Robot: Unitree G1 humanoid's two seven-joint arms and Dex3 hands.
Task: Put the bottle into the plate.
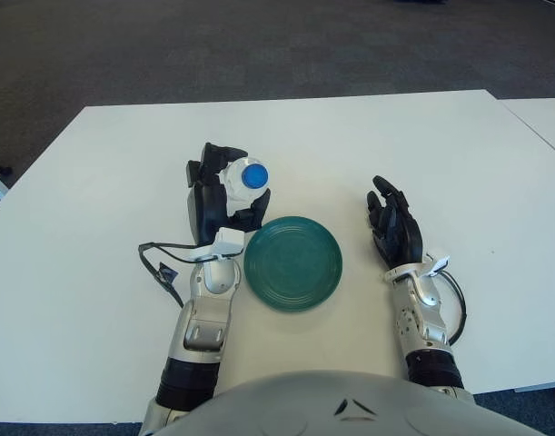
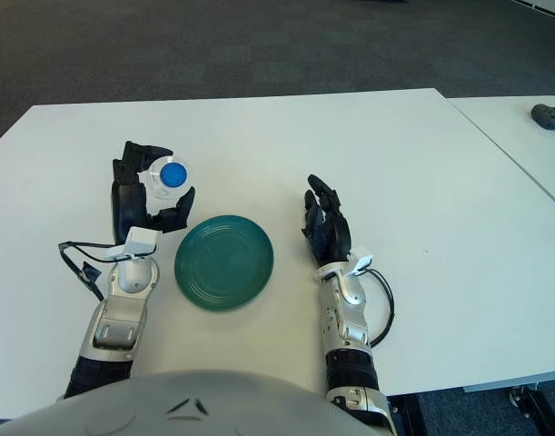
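A clear bottle with a blue cap (image 1: pixel 251 175) stands upright inside my left hand (image 1: pixel 224 193), whose black fingers are curled around it. It is just behind and to the left of the green plate (image 1: pixel 293 262), which lies on the white table (image 1: pixel 350 136). My right hand (image 1: pixel 394 225) shows to the right of the plate, fingers spread and holding nothing. The bottle's lower body is hidden by my fingers.
A black cable (image 1: pixel 161 263) loops in the air beside my left forearm. A second white table (image 1: pixel 540 118) stands at the right, with a dark object (image 2: pixel 550 115) on it. Dark carpet lies beyond the far table edge.
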